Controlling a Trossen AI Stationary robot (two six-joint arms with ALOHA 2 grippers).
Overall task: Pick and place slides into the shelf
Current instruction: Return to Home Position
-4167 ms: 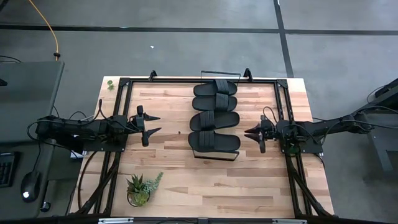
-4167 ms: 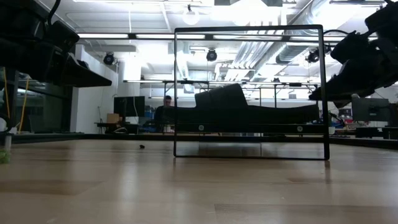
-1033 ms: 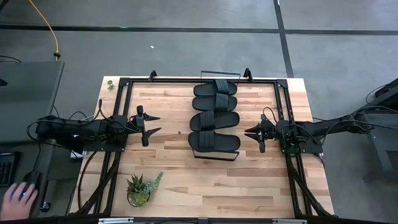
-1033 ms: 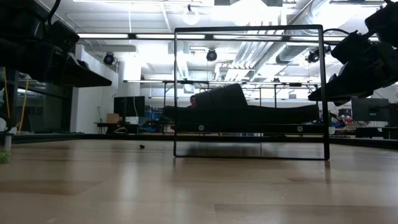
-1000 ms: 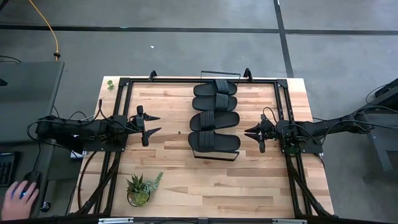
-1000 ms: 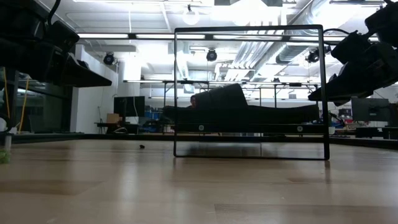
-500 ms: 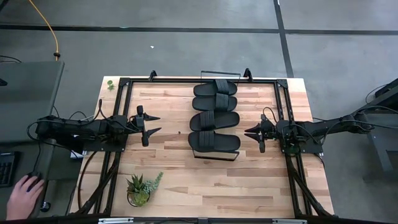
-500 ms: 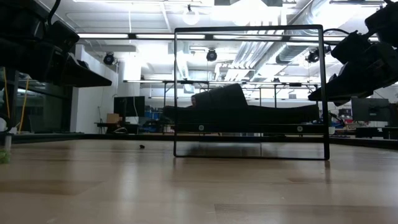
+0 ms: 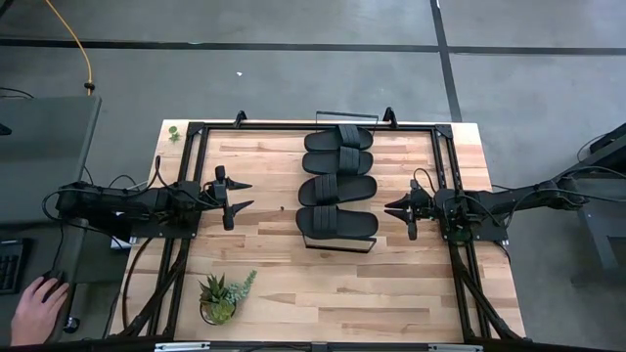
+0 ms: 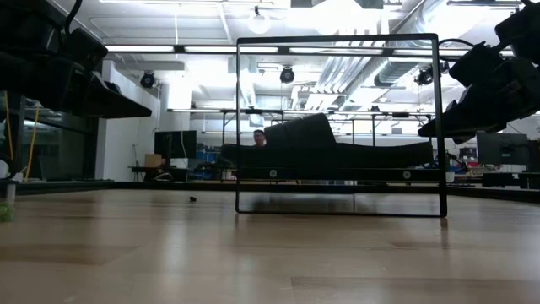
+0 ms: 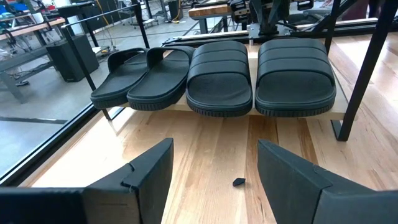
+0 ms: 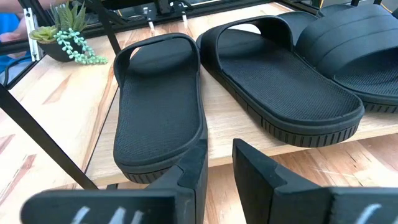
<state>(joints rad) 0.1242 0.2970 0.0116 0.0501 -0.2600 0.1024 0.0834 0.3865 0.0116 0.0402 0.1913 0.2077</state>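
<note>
Nearest, a small potted green succulent (image 9: 219,297) sits on the butcher-block table (image 9: 293,284). Further in, the left gripper (image 9: 246,194) hangs with jaws wide apart, the right gripper (image 9: 389,207) with jaws narrowly apart, both empty. Between them four matte black slides (image 9: 338,186) lie side by side on the light-wood, black-wire-framed shelf (image 9: 339,239). Only the wrist views show pebbled footbeds; only the low view, a person (image 10: 259,138) far behind.

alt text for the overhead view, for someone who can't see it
Seen from above, four black slides sit side by side on a shelf in the middle of a wooden table. The left gripper and right gripper hang empty on either side, and a potted plant stands on the table's left half.
</note>
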